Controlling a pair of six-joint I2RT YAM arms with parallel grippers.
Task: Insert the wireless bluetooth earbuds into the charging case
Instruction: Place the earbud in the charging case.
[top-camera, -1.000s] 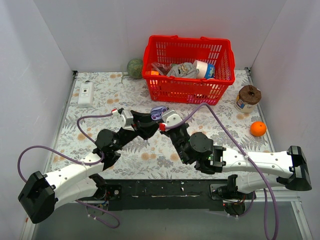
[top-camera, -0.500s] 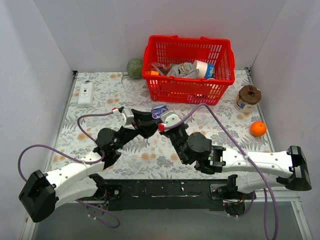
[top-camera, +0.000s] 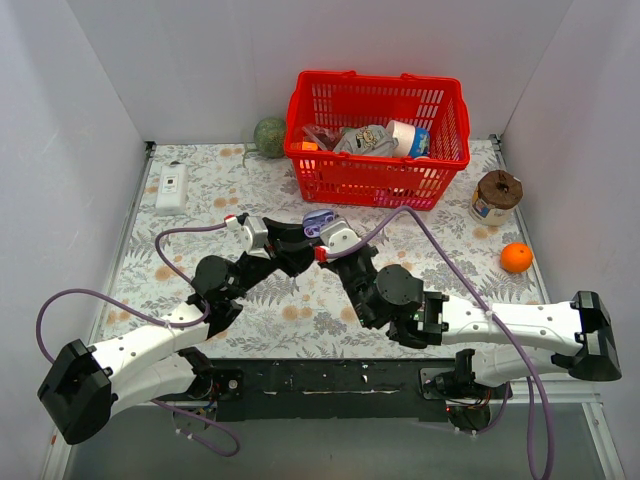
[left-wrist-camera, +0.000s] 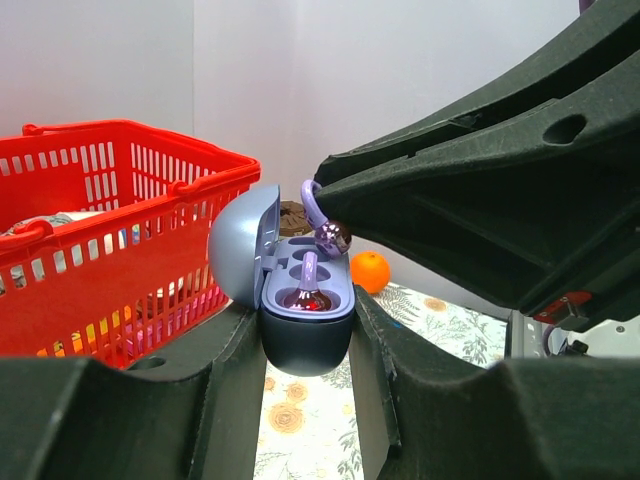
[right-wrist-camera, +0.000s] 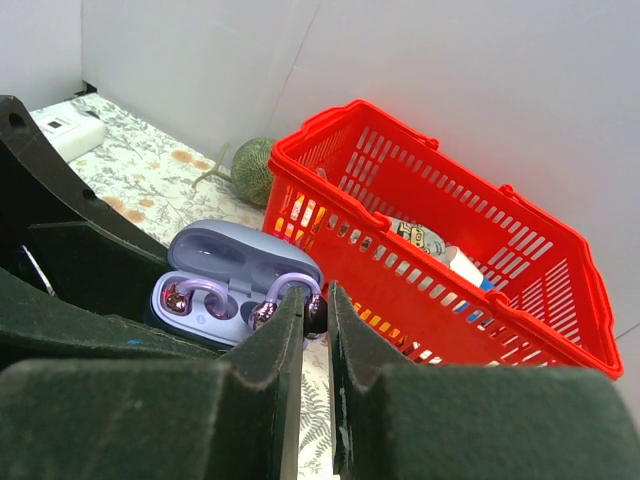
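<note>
The lavender charging case (left-wrist-camera: 296, 300) is open, lid up, and held off the table between the fingers of my left gripper (left-wrist-camera: 305, 345), which is shut on its dark lower half. One purplish earbud (right-wrist-camera: 178, 296) sits in the left socket. My right gripper (right-wrist-camera: 316, 312) is shut on the second earbud (right-wrist-camera: 285, 296), holding it by one end over the case's right side; its loop arches above the right socket. In the top view both grippers meet at the case (top-camera: 318, 224), in front of the red basket.
A red basket (top-camera: 378, 135) with several items stands just behind the case. An orange (top-camera: 516, 257) and a brown-topped jar (top-camera: 497, 195) are at the right. A green ball (top-camera: 269, 136) and a white device (top-camera: 172, 187) are at the back left.
The right gripper and its earbud have stayed nearly still over the case. The left arm and case have stayed nearly still.
</note>
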